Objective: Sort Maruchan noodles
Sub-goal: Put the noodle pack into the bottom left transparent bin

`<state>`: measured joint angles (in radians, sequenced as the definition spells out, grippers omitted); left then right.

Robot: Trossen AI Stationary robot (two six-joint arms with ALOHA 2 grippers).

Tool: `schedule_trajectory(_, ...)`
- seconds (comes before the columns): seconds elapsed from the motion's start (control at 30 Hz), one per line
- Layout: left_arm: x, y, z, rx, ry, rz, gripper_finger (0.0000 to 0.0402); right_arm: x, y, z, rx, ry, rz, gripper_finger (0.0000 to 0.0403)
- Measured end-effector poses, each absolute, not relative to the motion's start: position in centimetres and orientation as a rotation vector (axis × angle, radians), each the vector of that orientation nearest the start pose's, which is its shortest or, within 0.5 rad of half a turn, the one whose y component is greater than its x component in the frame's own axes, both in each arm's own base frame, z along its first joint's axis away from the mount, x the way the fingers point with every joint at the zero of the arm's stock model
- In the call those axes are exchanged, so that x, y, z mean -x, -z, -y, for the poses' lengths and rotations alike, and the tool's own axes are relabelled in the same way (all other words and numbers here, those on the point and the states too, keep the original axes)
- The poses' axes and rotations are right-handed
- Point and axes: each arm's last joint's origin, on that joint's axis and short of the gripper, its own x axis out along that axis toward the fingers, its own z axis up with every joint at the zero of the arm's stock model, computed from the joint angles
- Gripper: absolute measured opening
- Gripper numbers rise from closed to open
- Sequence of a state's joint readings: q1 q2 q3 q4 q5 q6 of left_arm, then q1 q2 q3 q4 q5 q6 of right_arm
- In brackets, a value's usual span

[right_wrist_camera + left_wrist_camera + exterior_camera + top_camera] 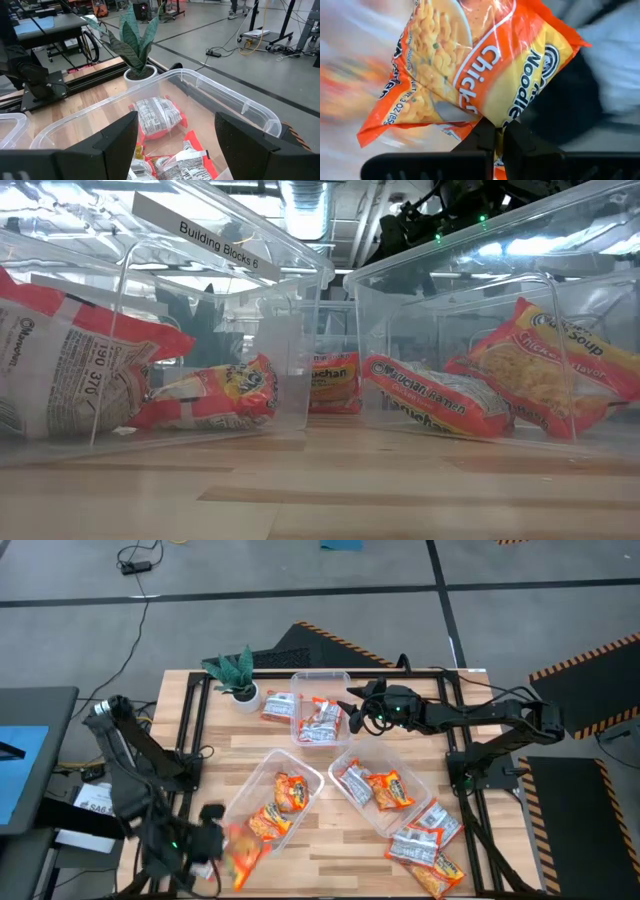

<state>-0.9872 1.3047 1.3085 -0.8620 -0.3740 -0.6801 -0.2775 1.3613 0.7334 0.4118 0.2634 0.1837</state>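
Nearest the front edge of the desk (pixel 330 755), at its left corner, the left claw (pixel 495 134) is clamped on the lower edge of an orange chicken packet (pixel 470 70), which hangs tilted from its tips. In the high view this packet sits just beside the near end of the left tub (pixel 258 780), which already holds two or three orange packets.

Step in hand, as judged: carrying an orange packet for sorting. The next move calls for lifting it clear of the tub wall and releasing it over the orange group.

At the front right corner, loose packets (pixel 425 845) lie in a heap near the desk edge, some silvery, some orange; these remain unsorted. Just behind them the right tub (pixel 352 802) holds one silvery and one orange packet, so it looks mixed.

Farthest back, the right claw (pixel 175 137) hovers wide open and empty over the far tub (pixel 235 107), which holds silvery packets. One more packet (pixel 277 706) lies outside this tub, close to the potted plant (pixel 238 675).

Open desk lies between the tubs; the corners are crowded.
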Motion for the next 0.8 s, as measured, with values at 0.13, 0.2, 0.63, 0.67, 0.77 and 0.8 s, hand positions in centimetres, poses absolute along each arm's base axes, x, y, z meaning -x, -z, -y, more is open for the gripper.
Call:
schedule_trajectory(0.13, -15.4, -35.2, 17.8, -0.16, 0.196, -0.705, 0.0, -27.9, -24.6, 8.7, -0.18, 0.557, -0.169, 0.0286)
schedule_trajectory(0.2, -16.1, -34.8, 16.2, -0.241, 0.153, -0.702, 0.0, -27.9, -24.6, 8.7, -0.18, 0.558, -0.169, 0.0286)
schedule_trajectory(0.63, -21.9, -25.8, 6.8, -0.255, 0.101, -0.722, 0.0, -27.9, -24.6, 8.7, -0.178, 0.557, -0.17, 0.0286)
schedule_trajectory(0.67, -22.0, -25.6, 6.4, -0.246, 0.08, -0.718, 0.0, -27.9, -24.6, 8.7, -0.178, 0.557, -0.17, 0.0286)
schedule_trajectory(0.77, -22.6, -25.1, 5.9, -0.219, 0.079, -0.713, 0.0004, -27.9, -24.5, 8.7, -0.178, 0.558, -0.174, 0.0286)
schedule_trajectory(0.8, -22.6, -25.1, 5.9, -0.214, 0.082, -0.712, 0.0008, -27.9, -24.5, 8.7, -0.179, 0.558, -0.178, 0.0286)
